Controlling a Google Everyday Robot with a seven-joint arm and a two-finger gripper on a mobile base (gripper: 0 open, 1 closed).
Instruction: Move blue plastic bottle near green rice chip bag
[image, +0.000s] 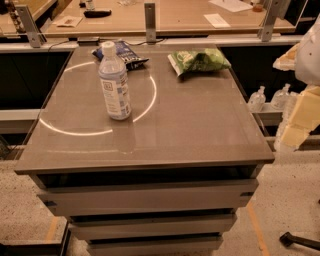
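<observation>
A grey table (200, 130) holds the blue plastic bottle (114, 85), which stands upright with its white cap on, on the left half. A dark blue snack bag (127, 54) lies just behind it. The green rice chip bag (199, 61) lies at the back right, well apart from the bottle. The gripper (299, 117) hangs beyond the table's right edge; it is open.

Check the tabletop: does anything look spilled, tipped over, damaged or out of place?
Nothing stands out. The blue plastic bottle stands upright and capped on the table; the green rice chip bag and dark blue snack bag lie near its back edge. No spill shows. The gripper hangs at the right, off the table.
</observation>
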